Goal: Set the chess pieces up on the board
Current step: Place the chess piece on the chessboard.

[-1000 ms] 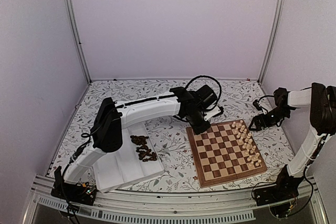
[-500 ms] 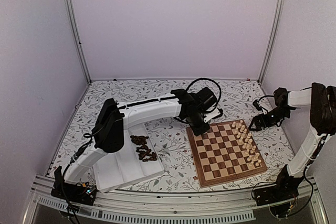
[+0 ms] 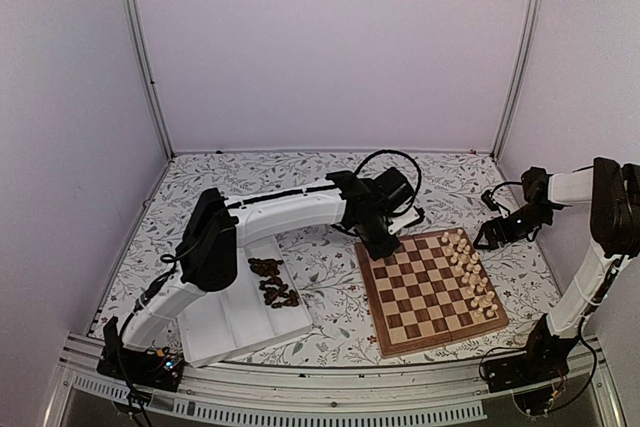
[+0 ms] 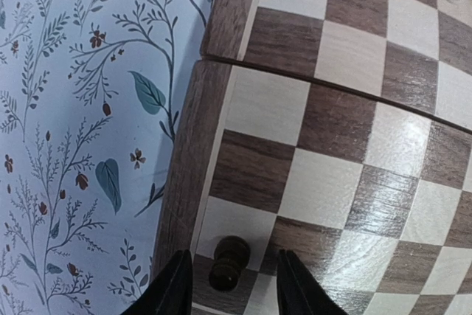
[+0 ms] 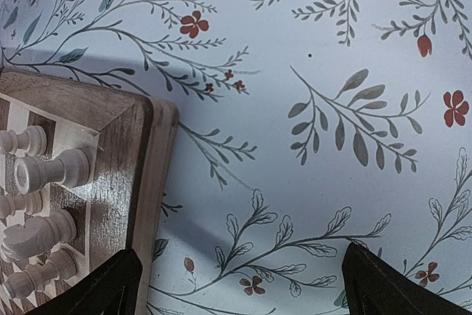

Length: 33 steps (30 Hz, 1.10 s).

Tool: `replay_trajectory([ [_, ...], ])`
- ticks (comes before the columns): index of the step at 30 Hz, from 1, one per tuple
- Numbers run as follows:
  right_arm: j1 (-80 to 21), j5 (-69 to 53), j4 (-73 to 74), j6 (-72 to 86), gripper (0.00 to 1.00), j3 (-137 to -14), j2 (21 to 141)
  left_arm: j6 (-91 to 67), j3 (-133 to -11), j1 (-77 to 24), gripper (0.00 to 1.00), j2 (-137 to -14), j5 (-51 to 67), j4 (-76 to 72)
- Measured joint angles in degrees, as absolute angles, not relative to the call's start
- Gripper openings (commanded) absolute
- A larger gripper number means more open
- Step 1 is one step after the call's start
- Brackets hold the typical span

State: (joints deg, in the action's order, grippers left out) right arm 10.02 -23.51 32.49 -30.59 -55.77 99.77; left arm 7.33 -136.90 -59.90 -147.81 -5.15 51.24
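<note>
- Found the white-shelled left arm stretched from its base at the lower left of the overhead view up to mid-frame, wrist bent down, left gripper [image 3: 382, 245] over the upper left corner of the square wooden chessboard of light and dark brown squares [image 3: 415, 299].
- Saw, in the left wrist view, its black fingers [image 4: 175, 289] parted either side of one small dark brown wooden chessman [image 4: 227, 263], a gap on each side: released, nothing clenched.
- Placed that chessman at bottom centre of the view, on a square beside the board's border.
- Found the right arm folded at the right edge, right gripper [image 3: 490, 235] just off the board's upper right corner, spread wide over the floral table cover [image 5: 310, 108], holding nothing.
- Noted two rows of pale cream chessmen [image 3: 468, 267] along the board's right side, and other dark brown chessmen [image 3: 272, 283] heaped on the white ridged tray [image 3: 235, 322] at lower left.
</note>
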Motion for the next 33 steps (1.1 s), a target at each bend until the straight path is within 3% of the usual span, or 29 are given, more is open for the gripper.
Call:
replay_trajectory([
  [10,10.02,-23.51,32.49,-30.70,0.99,-55.83,99.88,6.85,-131.41,-59.77,0.43,-145.18,-5.61,49.91],
  [12,10.02,-23.51,32.49,-30.70,0.99,-55.86,99.90,6.76,-128.92,-59.64,0.39,-143.52,-5.43,49.78],
  [19,10.04,-23.51,32.47,-30.72,0.99,-56.01,100.09,6.13,-126.50,-58.22,0.09,-141.40,-3.53,48.62],
  [24,10.04,-23.51,32.47,-30.74,0.99,-56.03,100.12,6.02,-126.48,-57.41,0.01,-141.40,-1.93,48.10],
  [33,10.04,-23.51,32.49,-30.74,0.99,-56.05,100.16,6.00,-127.55,-57.36,0.00,-142.19,-0.16,47.40],
])
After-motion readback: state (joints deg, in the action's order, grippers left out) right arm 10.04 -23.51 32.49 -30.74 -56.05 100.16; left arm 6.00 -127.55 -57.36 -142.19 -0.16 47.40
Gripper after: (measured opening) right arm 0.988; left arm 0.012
